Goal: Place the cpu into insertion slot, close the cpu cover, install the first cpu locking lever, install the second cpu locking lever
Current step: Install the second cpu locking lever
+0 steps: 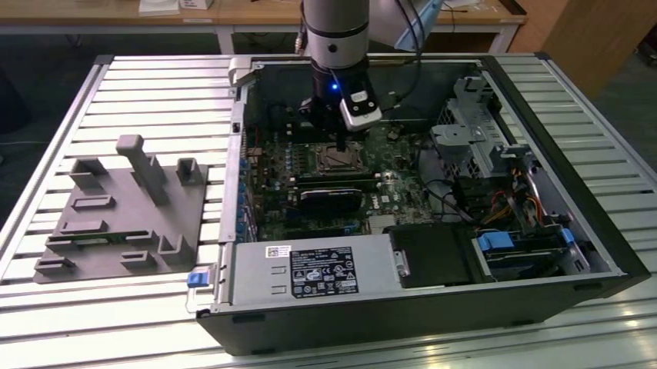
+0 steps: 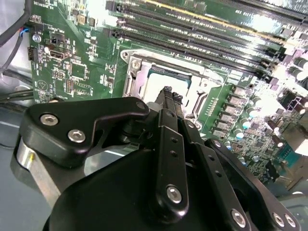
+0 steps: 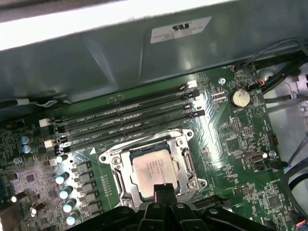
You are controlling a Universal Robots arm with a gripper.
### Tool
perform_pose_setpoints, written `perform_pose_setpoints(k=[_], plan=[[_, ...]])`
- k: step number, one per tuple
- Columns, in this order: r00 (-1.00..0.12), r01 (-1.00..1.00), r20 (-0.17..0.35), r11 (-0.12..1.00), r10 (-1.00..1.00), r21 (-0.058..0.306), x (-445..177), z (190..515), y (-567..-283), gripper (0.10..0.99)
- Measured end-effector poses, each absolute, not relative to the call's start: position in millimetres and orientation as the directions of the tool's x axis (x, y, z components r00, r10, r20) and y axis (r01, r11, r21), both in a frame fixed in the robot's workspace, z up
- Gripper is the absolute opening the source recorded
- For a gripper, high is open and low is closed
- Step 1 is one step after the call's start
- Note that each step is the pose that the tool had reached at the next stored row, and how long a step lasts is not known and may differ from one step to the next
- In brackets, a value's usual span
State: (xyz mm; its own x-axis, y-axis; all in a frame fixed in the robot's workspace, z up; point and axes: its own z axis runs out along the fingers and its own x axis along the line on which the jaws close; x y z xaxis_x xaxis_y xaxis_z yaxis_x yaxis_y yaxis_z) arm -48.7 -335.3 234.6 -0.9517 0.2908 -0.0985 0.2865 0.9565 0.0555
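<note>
The gripper (image 3: 162,191) hung inside the open computer case (image 1: 575,231), its fingertips (image 2: 167,94) drawn together and empty, right over the insertion slot (image 3: 153,168). The cpu (image 3: 153,169) already sat in that slot, silver top up, with the cpu cover (image 3: 185,161) lying shut around it as a metal frame. The slot stood on the green motherboard (image 3: 231,130), just beside the four long memory slots (image 3: 125,122). A grey fixture plate (image 1: 123,215) rested on the slatted bench (image 1: 154,84), outside the case.
</note>
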Motion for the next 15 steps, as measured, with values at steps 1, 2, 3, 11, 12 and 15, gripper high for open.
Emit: perform_pose_setpoints(k=[1,2,3,11,12,15], plan=[[-0.952,0.286,-0.099,0.956,0.291,0.056,-48.7,234.6,-336.5,0.106],[-0.952,0.286,-0.099,0.956,0.291,0.056,-48.7,234.6,-337.8,0.106],[-0.952,0.286,-0.099,0.956,0.291,0.055,-48.7,234.6,-339.2,0.106],[-0.952,0.286,-0.099,0.956,0.291,0.056,-48.7,234.6,-351.4,0.106],[-0.952,0.286,-0.099,0.957,0.291,0.055,-48.7,234.6,-352.9,0.106],[-0.952,0.286,-0.099,0.956,0.291,0.056,-48.7,234.6,-355.2,0.106]])
